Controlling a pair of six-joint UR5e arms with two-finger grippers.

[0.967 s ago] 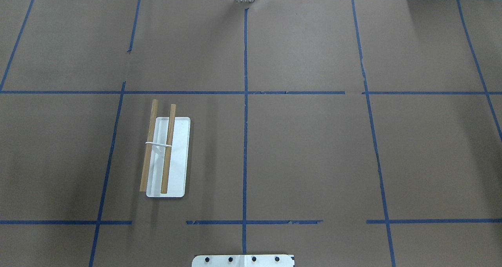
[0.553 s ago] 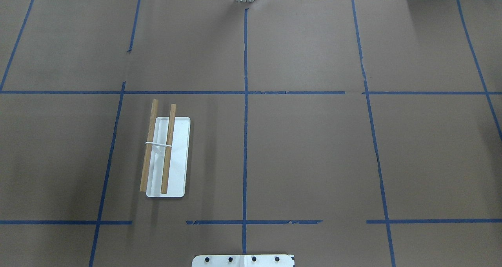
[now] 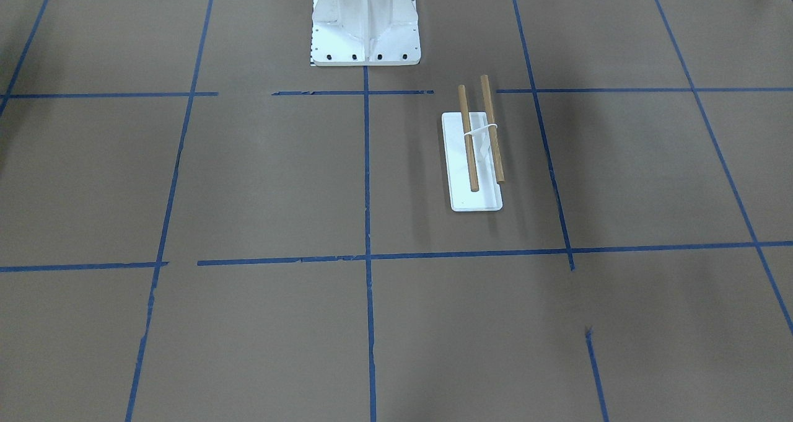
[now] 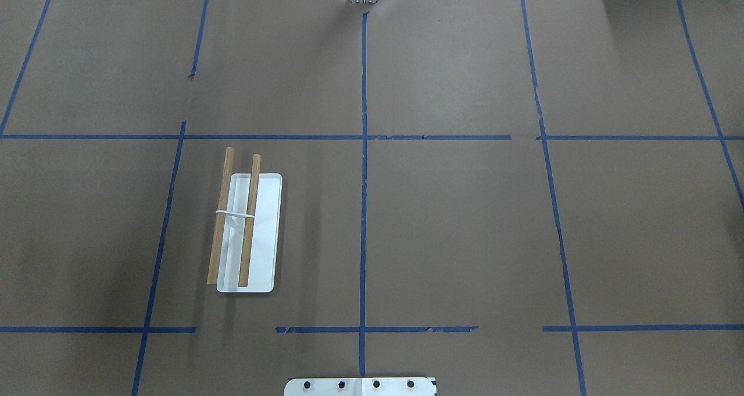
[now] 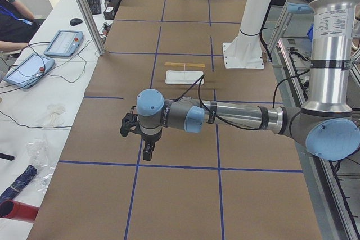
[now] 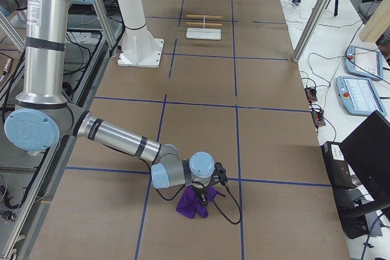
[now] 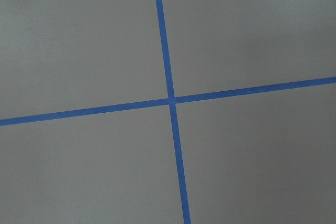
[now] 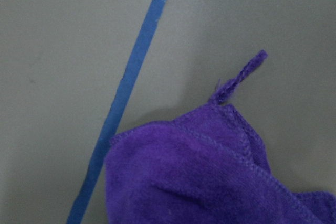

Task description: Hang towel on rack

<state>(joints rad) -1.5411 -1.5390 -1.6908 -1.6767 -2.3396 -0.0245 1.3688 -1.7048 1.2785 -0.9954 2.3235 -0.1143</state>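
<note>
Exterior right view gives us the layout the coming move depends on. The brown counter [image 6: 268,120] runs away toward twelve o'clock. The near right arm [image 6: 116,138] reaches low across it at six o'clock. The rack [image 6: 203,28] stands well apart at the far twelve o'clock end, and its two wooden rods lie along nine-to-three in this view.

The purple towel [image 6: 194,203] sits in a crumpled heap on the counter, directly under the right pincer [image 6: 204,194]. We judge the right arm much the nearer one for picking it up. The carry would then run the length of the counter toward twelve o'clock and meet the rods crosswise.

The left arm [image 5: 236,117] hangs its left pincer [image 5: 147,151] over bare counter beyond the rack, so the rack lies between the two pincers.

Neither pincer appears in the overhead or front-facing views, and neither wrist camera shows any fingers. Both pincers are open, but we cannot tell whether the right one is touching the cloth. The right wrist camera cuts the towel off at its lower edge and shows only one hemmed corner with a small loop tag [image 8: 241,77] pointing toward one o'clock. The other corners are lost in the folds.
</note>
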